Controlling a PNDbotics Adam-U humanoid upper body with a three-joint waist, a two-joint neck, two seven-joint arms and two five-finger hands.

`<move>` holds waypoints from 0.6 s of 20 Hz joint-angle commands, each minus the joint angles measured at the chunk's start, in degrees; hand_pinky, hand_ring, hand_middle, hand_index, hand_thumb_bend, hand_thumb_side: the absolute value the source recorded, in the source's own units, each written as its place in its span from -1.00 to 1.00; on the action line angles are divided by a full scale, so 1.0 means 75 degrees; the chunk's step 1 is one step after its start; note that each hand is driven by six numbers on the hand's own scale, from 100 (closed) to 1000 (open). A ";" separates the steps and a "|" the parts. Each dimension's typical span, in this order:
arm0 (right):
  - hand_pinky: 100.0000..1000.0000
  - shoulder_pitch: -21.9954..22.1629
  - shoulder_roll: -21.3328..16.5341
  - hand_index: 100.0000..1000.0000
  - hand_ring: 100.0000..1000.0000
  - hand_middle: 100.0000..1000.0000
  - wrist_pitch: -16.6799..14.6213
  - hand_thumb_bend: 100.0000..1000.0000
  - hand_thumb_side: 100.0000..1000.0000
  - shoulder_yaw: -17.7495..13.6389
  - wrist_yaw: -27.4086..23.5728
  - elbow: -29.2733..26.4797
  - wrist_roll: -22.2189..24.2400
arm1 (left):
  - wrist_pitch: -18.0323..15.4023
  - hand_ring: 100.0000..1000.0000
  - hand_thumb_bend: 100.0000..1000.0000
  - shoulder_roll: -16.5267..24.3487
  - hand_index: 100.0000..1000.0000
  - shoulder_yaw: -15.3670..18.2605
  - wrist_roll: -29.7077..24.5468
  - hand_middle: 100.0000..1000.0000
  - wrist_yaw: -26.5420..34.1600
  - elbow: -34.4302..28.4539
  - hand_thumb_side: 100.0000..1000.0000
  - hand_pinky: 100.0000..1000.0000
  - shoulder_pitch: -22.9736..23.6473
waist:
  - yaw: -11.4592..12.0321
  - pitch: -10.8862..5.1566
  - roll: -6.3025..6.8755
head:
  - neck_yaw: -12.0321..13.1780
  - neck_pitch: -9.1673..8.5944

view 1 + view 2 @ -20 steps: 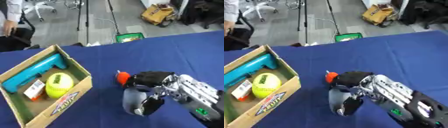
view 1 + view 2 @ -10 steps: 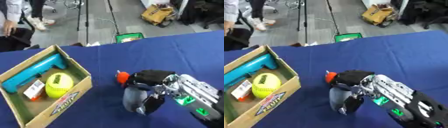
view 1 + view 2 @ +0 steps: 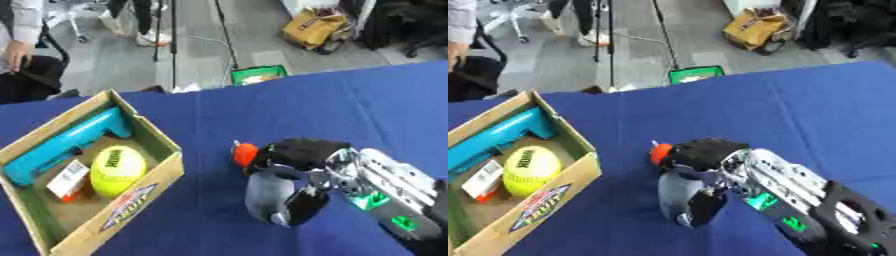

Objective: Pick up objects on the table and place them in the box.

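A cardboard box (image 3: 144, 192) sits at the left on the blue table (image 3: 350, 105). Inside it lie a teal tool (image 3: 66, 145), a yellow-green ball (image 3: 116, 171) and a small white and orange pack (image 3: 68, 180). My right hand (image 3: 297, 167) comes in from the lower right and rests on the table in the middle, fingers curled round a grey rounded object (image 3: 265, 196). A small red-orange thing (image 3: 244, 153) lies against the hand's far left side. My left hand shows in neither view.
Beyond the table's far edge are a floor, stand legs, a green tray (image 3: 259, 75), a yellow bag (image 3: 317, 27) and a seated person at the upper left corner. Bare blue cloth spreads right and behind my hand.
The right hand and the grey object have stayed in place. A person on the floor beyond the table walked along.
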 commanded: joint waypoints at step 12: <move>-0.69 -0.0171 -0.0232 0.11 0.20 0.29 0.0264 -0.97 -0.69 -0.0148 -0.0233 -0.0334 0.0009 | 0.0028 0.81 -1.00 0.0131 0.68 0.0054 -0.0011 0.96 0.0011 -0.0113 0.66 1.00 -0.0026 | -0.0060 -0.0308 -0.0104 | -0.0019 0.0048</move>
